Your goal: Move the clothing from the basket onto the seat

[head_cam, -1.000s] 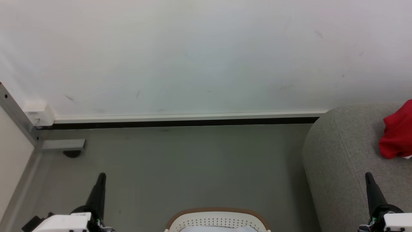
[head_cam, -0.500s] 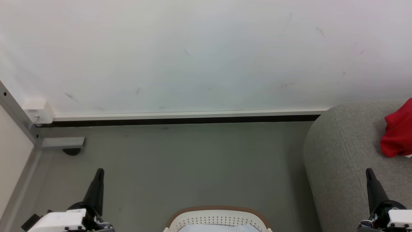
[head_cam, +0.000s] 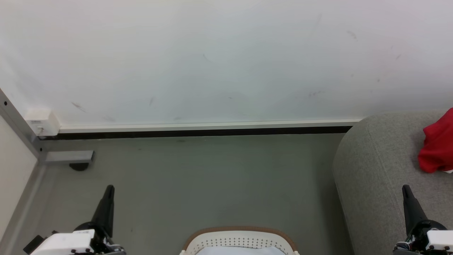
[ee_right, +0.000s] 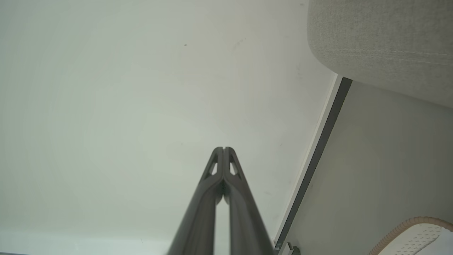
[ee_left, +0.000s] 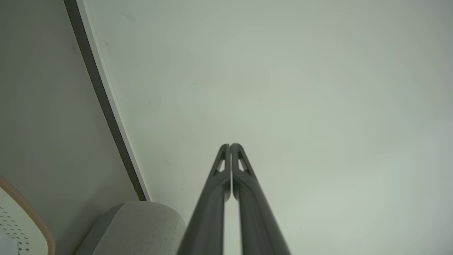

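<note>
Basket (head_cam: 240, 234) on the floor (head_cam: 212, 177), apart from the seat's (head_cam: 375, 170) left edge. Inside it a pale patch shows; contents unclear. Clothing (head_cam: 437, 148) lies bunched on the seat, inward of that edge. It is partly cut off, so its long axis cannot be told. Left claw (head_cam: 110, 187) and right claw (head_cam: 405, 187): fingers together, empty, pointing at the wall (head_cam: 226, 63).

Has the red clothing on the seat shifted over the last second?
No. The clothing lies at the same spot on the seat; the whole head view slid slightly, so the camera moved.
</note>
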### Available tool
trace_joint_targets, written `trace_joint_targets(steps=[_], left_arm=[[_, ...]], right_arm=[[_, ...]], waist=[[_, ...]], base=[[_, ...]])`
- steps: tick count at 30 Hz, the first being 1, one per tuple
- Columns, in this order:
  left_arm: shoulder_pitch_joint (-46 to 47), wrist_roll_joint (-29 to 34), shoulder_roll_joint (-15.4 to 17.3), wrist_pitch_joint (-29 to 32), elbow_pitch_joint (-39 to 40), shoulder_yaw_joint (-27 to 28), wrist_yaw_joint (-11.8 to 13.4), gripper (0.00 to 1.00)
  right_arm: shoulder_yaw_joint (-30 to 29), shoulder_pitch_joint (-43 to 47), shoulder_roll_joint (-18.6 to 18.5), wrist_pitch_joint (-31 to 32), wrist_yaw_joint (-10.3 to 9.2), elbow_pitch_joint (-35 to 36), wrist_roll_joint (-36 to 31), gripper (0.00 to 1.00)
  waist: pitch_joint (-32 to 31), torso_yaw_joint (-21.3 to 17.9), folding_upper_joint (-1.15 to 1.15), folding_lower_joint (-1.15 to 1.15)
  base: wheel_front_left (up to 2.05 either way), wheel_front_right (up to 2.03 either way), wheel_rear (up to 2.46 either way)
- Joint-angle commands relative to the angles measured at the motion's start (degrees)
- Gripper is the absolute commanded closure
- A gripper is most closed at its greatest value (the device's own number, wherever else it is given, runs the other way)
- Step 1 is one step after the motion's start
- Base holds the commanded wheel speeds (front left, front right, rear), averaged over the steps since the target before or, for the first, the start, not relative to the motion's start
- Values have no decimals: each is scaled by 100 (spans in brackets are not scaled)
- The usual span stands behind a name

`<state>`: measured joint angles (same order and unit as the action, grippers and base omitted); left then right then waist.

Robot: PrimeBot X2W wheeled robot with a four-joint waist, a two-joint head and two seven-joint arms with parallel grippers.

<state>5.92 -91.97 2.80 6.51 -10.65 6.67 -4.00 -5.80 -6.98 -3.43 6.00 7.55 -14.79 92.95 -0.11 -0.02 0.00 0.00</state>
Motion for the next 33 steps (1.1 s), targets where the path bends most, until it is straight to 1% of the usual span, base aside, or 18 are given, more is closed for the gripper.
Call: trace_joint_targets(steps=[1, 33], left_arm=[[50, -71, 9, 20, 13, 15, -22, 100], [51, -71, 9, 21, 14, 15, -22, 100]], right_arm=[[6, -68, -37, -3, -12, -6, 36, 100], [55, -61, -74, -41, -12, -1, 78, 100]], waist=[[0, 0, 0, 0], [0, 0, 0, 0]], base=[[0, 0, 0], [0, 0, 0]])
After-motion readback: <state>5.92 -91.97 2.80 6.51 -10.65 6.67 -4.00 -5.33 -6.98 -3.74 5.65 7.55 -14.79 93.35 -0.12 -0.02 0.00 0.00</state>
